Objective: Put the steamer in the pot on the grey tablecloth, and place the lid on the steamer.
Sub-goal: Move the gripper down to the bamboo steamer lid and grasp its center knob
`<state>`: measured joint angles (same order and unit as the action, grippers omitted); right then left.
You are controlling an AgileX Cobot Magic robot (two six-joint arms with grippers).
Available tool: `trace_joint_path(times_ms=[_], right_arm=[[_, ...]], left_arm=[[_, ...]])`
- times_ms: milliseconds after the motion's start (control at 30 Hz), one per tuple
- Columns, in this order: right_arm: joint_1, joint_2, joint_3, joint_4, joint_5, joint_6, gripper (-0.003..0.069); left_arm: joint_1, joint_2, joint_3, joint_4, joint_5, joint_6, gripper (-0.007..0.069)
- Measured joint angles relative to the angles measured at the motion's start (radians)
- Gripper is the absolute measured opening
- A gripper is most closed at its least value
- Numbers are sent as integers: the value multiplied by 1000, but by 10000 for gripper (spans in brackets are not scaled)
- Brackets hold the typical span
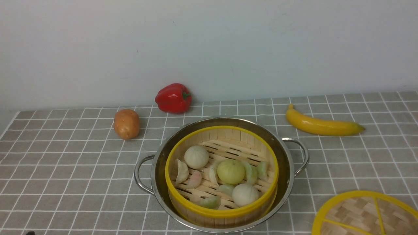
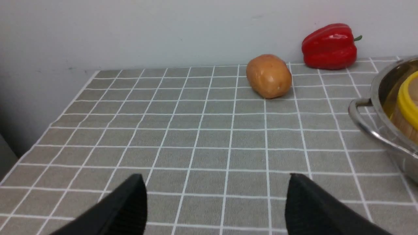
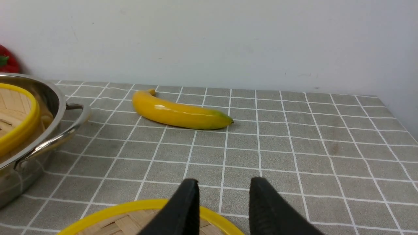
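Seen from the front, the round bamboo steamer basket with its slatted floor and yellow rim (image 1: 219,212) sat inside the wide, shiny stainless-steel pot with looped wire handles (image 1: 283,163), which stood on the grey tablecloth gridded with thin white lines (image 1: 65,163) covering the tabletop. That half of the job looked done. The flat woven-bamboo lid with a thick yellow rim and thin yellow spokes (image 1: 359,212) lay flat on the cloth at about 4 o'clock from the pot, well apart from it and partly cut off by the frame. It looked light and stiff, its smooth rim probably a little slippery. The rim seemed the sturdiest place to take hold of, since the centre knob was out of view. The right pincer (image 3: 224,181) hung well above the lid's near rim, its jaws moderately apart and holding nothing. The left pincer (image 2: 215,176) stood wide and empty above bare cloth at the pot's 8 o'clock. Pale buns and dumplings (image 1: 231,171) lay low on the steamer floor, so the lid should seat. A yellow banana (image 1: 321,125) lay at 2 o'clock, a glossy red bell pepper (image 1: 173,98) at 11 o'clock and a brown potato (image 1: 126,124) at 10 o'clock. Nothing stood between lid and pot except the pot's right handle.
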<state>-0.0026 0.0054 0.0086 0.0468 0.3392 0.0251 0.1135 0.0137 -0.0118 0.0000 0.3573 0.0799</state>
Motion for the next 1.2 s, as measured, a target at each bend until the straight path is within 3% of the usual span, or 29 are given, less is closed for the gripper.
trace_joint_path(times_ms=[1200], right_arm=[[0, 0, 0, 0, -2, 0, 243]], left_arm=[[0, -12, 19, 25, -11, 2, 526]])
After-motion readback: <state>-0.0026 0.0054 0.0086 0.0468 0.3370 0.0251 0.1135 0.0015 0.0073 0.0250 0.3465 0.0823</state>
